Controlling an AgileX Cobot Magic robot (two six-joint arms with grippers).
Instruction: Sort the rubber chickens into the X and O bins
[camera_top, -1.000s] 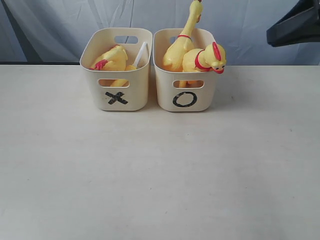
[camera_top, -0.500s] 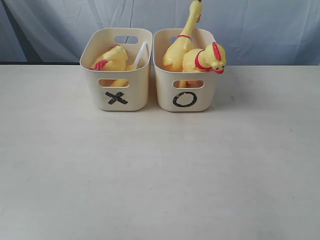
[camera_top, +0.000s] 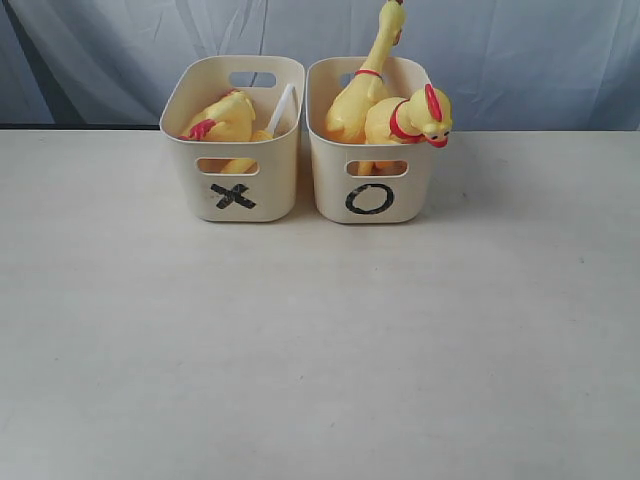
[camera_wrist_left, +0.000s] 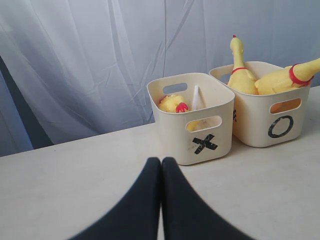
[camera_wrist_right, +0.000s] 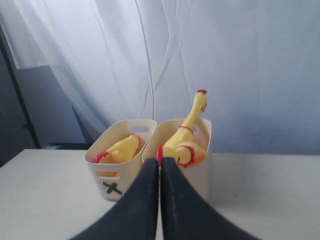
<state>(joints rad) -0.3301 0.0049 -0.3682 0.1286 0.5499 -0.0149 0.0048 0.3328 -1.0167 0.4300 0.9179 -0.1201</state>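
Evidently, the yellow rubber chickens (camera_top: 398, 122) lay inside the cream plastic X bin (camera_top: 272, 190) and O bin (camera_top: 416, 190). The black left pincer (camera_wrist_left: 161, 162) and right pincer (camera_wrist_right: 159, 162), each pressed together and empty, faced them from well apart, left nearer X.

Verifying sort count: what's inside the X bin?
X bin holds a yellow rubber chicken and a white strip leaning on its wall. The front wall covers the bottom; anything more down there can't be seen.
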